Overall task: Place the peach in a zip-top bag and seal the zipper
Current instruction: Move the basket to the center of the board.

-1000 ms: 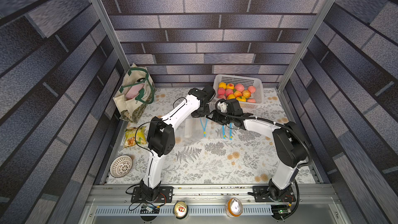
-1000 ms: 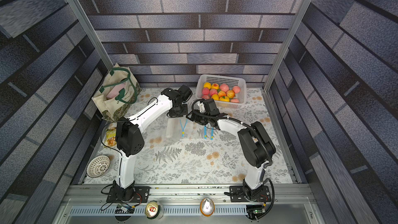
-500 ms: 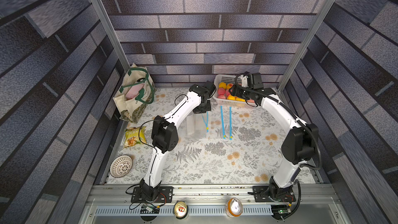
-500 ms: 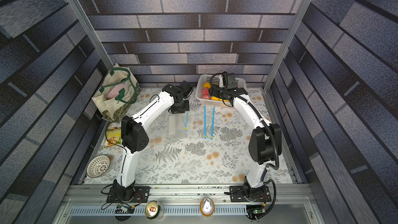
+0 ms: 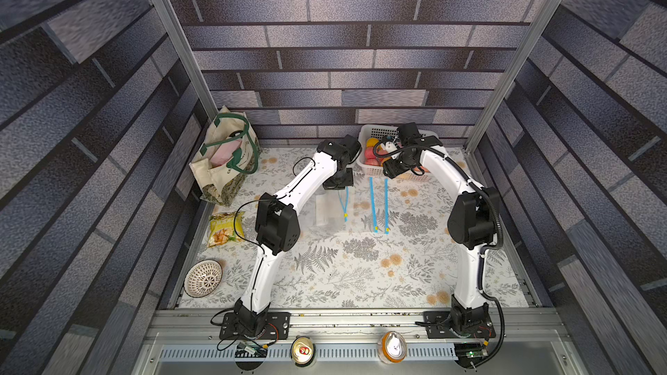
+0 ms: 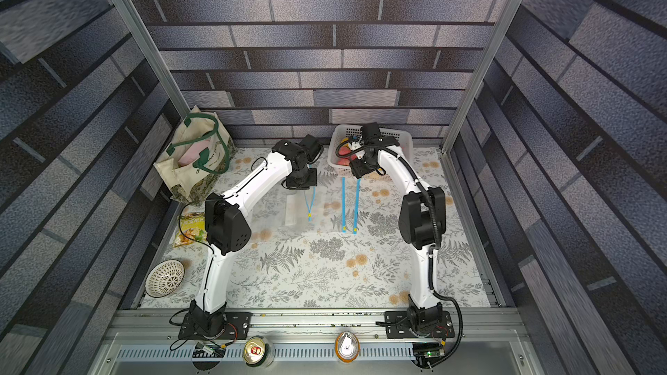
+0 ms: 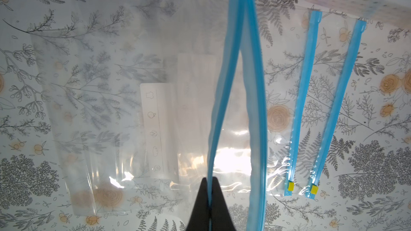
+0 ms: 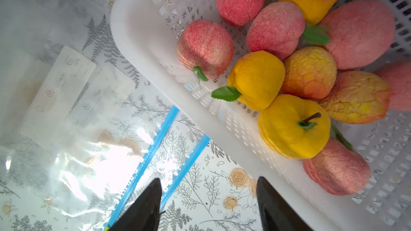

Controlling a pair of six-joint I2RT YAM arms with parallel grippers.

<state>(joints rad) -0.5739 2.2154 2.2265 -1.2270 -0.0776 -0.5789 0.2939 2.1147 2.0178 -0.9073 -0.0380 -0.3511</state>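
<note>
Now the right gripper (image 8: 208, 180) hangs over the near left corner of the white basket (image 8: 155, 63), which stands at the far right of the table (image 5: 361, 275). Its jaws are spread wide and hold nothing. A second ago it was down at the mouth of the bag, just right of the left gripper. Half a second ago it had swung out over the basket, and it has since drawn back toward that near corner. In the right wrist view, one black finger (image 8: 146, 201) lies over the near ends of two blue zipper strips (image 5: 378, 203), and the other lies over the basket's rim.

The peaches (image 8: 258, 78), pink and yellow, are all piled in the basket; none has been picked up.

The left gripper (image 7: 210, 187) has barely shifted. It stays clamped on one blue lip of the clear bag (image 7: 100, 107) at the middle of the table, partway along the zipper. That lip is lifted away from the other, so the mouth gapes in a narrow slit. The two other strips lie flat just to the right, where they were before.

A tote (image 5: 227, 153), a snack packet (image 5: 225, 227) and a bowl (image 5: 203, 277) sit along the left edge, unmoved.
</note>
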